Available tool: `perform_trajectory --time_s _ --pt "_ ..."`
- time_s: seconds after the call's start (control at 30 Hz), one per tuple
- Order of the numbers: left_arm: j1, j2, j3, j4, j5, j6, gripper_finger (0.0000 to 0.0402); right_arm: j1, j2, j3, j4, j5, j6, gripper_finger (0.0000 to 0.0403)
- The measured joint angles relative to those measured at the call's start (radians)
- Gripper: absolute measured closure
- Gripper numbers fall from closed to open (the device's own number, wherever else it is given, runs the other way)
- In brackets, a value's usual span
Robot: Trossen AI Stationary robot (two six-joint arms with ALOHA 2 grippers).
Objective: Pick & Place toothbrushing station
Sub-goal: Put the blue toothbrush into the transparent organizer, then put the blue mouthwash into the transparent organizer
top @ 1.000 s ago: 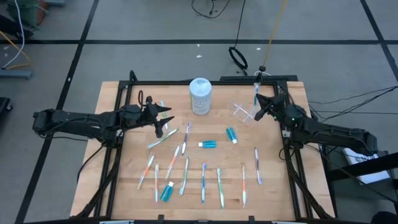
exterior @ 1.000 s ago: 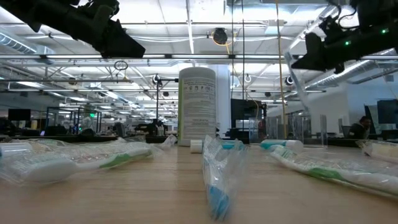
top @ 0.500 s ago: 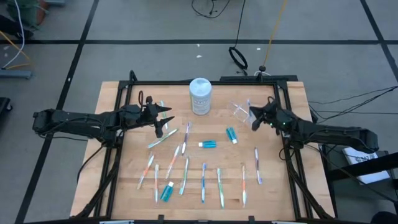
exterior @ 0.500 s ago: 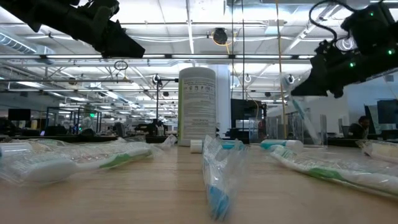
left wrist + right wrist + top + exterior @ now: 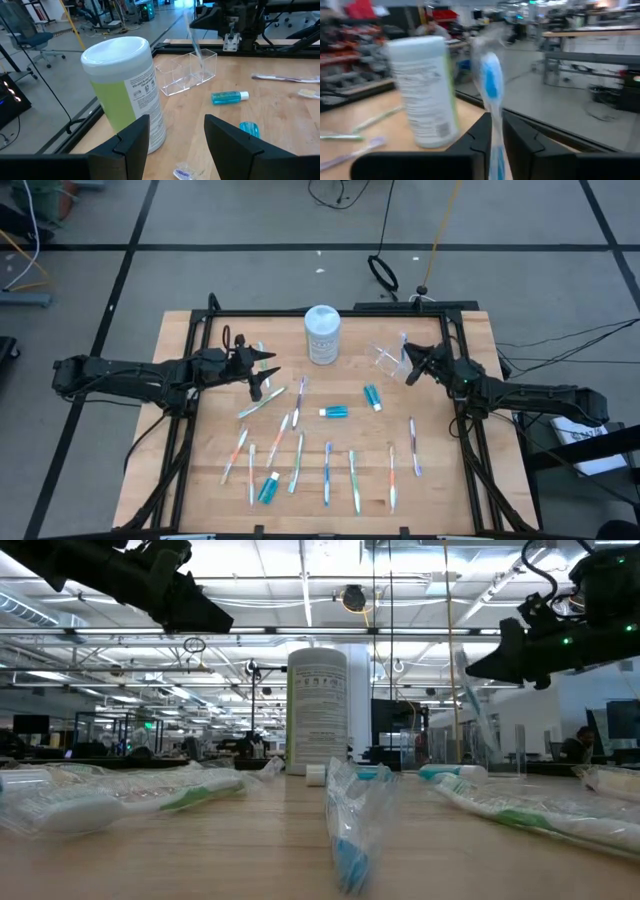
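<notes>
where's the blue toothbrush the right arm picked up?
High view: far right of the table, the blue toothbrush stands between the right gripper's fingers, its lower end in the clear cup, right of the white canister.

Blue-and-white toothbrush (image 5: 491,95); white canister (image 5: 127,90), seemingly green-labelled.

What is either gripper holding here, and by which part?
The right gripper pinches a blue toothbrush by its handle, head up, over the clear holder. The left gripper holds nothing.

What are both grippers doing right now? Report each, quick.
Left gripper: open, empty, hovering near the white canister.
Right gripper: on a blue toothbrush at the clear holder.
</notes>
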State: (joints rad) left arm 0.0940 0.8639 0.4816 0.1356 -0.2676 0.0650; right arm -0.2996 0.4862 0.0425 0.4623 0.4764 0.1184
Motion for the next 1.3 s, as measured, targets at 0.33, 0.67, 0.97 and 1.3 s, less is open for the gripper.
perform_trajectory --time_s 0.33,0.67,0.97,1.3 --pt "0.000 0.000 0.000 -0.003 0.000 -0.051 0.0206 -0.001 0.000 -0.002 -0.010 0.025 -0.010 0.0289" --pt "0.000 0.000 0.000 0.048 0.024 -0.068 0.0206 -0.001 0.007 -0.003 0.105 -0.068 -0.007 0.0283" --pt "0.000 0.156 0.000 0.299 0.185 -0.071 0.0206 0.053 0.146 0.039 0.185 -0.126 -0.007 0.0288" --pt "0.000 0.404 0.013 0.584 0.224 -0.037 0.0206 0.146 0.442 0.129 0.504 -0.274 -0.043 0.0289"
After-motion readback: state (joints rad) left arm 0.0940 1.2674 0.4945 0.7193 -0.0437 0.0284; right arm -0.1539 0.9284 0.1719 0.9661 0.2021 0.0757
